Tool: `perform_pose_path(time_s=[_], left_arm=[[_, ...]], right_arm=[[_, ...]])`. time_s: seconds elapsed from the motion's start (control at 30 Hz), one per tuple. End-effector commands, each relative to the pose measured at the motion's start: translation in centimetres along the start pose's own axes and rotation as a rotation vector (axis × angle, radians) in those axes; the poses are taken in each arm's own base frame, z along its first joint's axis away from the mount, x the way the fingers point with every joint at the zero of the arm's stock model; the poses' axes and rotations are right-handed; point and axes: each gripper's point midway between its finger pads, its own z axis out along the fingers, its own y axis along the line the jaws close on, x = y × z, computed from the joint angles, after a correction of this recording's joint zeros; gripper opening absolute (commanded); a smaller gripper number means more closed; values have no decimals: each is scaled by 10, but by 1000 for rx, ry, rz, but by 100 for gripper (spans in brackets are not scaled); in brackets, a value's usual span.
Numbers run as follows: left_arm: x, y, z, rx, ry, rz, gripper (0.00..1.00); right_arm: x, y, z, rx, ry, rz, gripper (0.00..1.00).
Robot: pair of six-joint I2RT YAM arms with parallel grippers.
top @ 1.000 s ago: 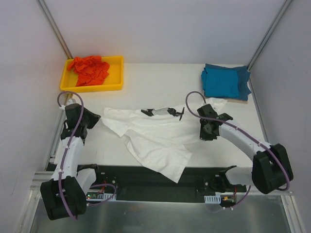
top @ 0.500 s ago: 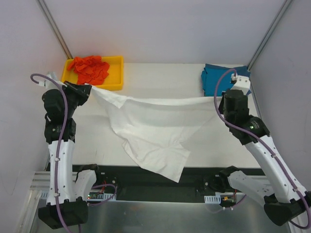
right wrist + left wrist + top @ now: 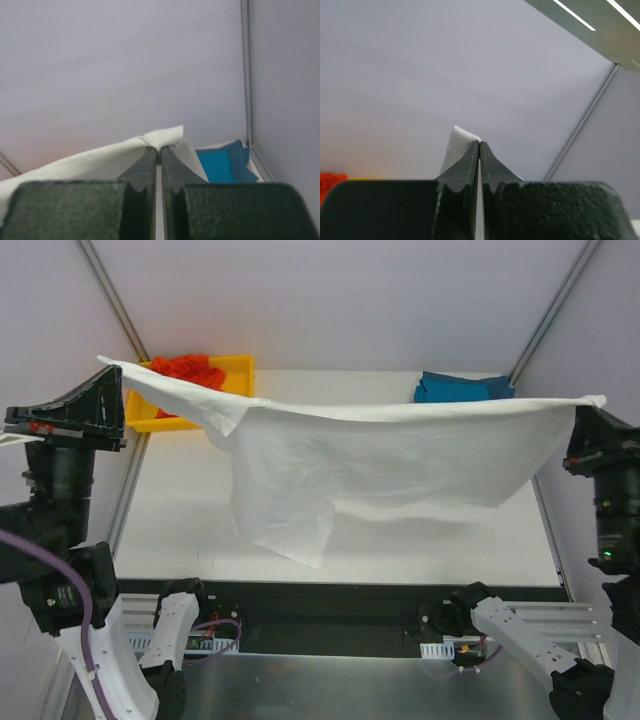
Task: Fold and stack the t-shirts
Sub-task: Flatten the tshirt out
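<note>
The white t-shirt (image 3: 380, 455) hangs stretched in the air between my two grippers, high above the table. My left gripper (image 3: 108, 372) is shut on its left corner; the cloth (image 3: 457, 147) pokes out past the tips (image 3: 479, 145). My right gripper (image 3: 583, 410) is shut on its right corner; the cloth (image 3: 115, 152) drapes over the tips (image 3: 159, 148). The teal-blue t-shirt (image 3: 462, 387) lies folded at the back right and also shows in the right wrist view (image 3: 220, 162). The orange-red t-shirt (image 3: 188, 368) lies crumpled in the yellow tray (image 3: 240, 365).
The yellow tray stands at the back left. Grey walls with metal posts (image 3: 555, 300) enclose the table on three sides. A dark strip (image 3: 330, 605) runs along the near edge between the arm bases.
Both arms have risen high and spread apart, lifting the white t-shirt off the table and pulling its top edge taut. A second ago it lay crumpled on the table.
</note>
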Motion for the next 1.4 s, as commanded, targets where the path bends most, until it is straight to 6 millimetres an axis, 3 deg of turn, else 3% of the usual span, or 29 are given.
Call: perform_pose_path(time_s=[0.0,0.03,0.17,0.33,0.43,0.53,0.6,0.63,0.67,0.7,0.73,0.77,0.8,0.83,0.87,0.9,0.93,0.97,1.03,1.07,1.1,1.13,1.17,1.2,1.23,1.27,1.37], left_arm=[[-73,-48,-17,70,-198,157,0],[-82,-56,-22,83,-218,173,0],[-120,-92,-52,135,-330,245,0],[-145,-107,-72,129,-421,310,0],[-153,-113,-66,146,-431,328,0],[-151,-110,-40,166,-393,333,0],[-138,-99,-9,185,-331,341,0],[-123,-98,5,230,-270,351,0],[-106,-79,32,220,-203,331,0],[-93,-68,47,220,-161,321,0],[-78,-59,61,234,-111,309,0],[-45,-30,91,222,-13,287,0],[-26,-16,104,232,41,281,0],[-7,-2,117,236,96,264,0],[37,29,139,240,218,225,0],[61,45,147,239,280,198,0],[85,62,154,233,340,165,0],[137,93,163,218,453,113,0],[192,127,168,159,546,92,0],[244,165,166,81,628,109,0],[279,163,164,93,685,115,0],[306,170,160,86,733,129,0],[350,191,152,65,818,138,0],[378,185,147,88,870,131,0],[410,198,141,77,932,115,0],[425,202,139,62,958,86,0],[463,220,137,10,1024,-3,0]], right_arm=[[-54,10,-27,-139,-110,-9,1],[-68,8,-38,-156,-133,-2,1],[-89,11,-61,-231,-162,12,1],[-101,9,-79,-274,-204,31,1],[-101,9,-76,-268,-214,36,1],[-91,11,-64,-241,-176,15,1],[-78,8,-47,-178,-136,-15,1],[-71,5,-39,-147,-118,-50,1],[-64,-7,-31,-63,-95,-71,1],[-53,-10,-17,-7,-63,-101,1],[-33,-15,-4,48,-14,-170,1],[-22,-30,5,163,17,-212,1],[-8,-31,21,219,47,-257,1],[23,-33,35,265,118,-332,1],[36,-39,42,325,154,-382,1],[56,-41,50,351,199,-416,1],[84,-39,65,367,262,-454,1],[125,-38,74,363,333,-442,1],[179,-59,92,417,451,-401,1],[224,-54,100,349,551,-318,1],[240,-71,105,384,589,-277,1],[259,-73,110,370,632,-253,1],[294,-72,120,334,721,-241,1],[303,-75,128,321,738,-248,1],[319,-75,134,307,778,-255,1],[348,-76,140,281,859,-267,1],[373,-81,153,277,947,-287,1]])
